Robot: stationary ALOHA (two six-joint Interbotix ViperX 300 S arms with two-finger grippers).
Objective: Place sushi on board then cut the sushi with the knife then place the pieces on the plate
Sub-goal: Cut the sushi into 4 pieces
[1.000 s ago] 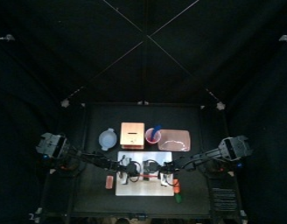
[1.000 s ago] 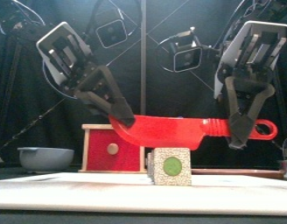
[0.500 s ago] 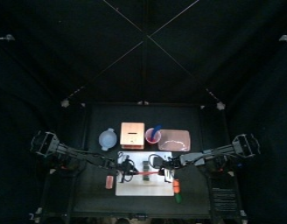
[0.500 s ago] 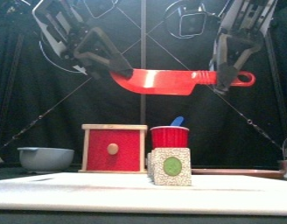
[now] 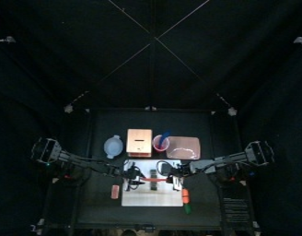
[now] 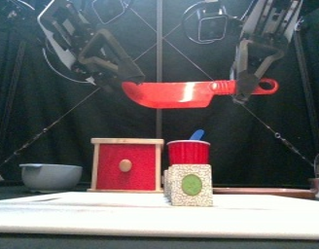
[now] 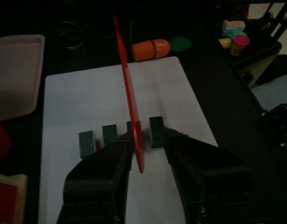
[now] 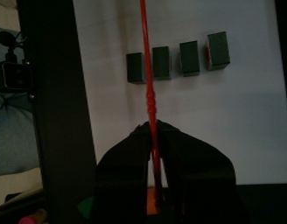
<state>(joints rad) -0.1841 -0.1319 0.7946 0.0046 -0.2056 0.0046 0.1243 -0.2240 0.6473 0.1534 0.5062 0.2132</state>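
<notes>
As both fingers clamp it, the knife hovers.

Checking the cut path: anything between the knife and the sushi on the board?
Nothing visible. The left gripper and right gripper hold the knife in open air above the sushi on the board. Cup and box stand behind, off the path.

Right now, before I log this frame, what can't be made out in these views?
Front view: the front sushi piece hides those lined up behind it.
Top view: the pieces on the white board are too small to count.
Left wrist view: the left gripper partly covers the pieces.
Front view: the red cup hides all but the tip of the blue knife.
</notes>
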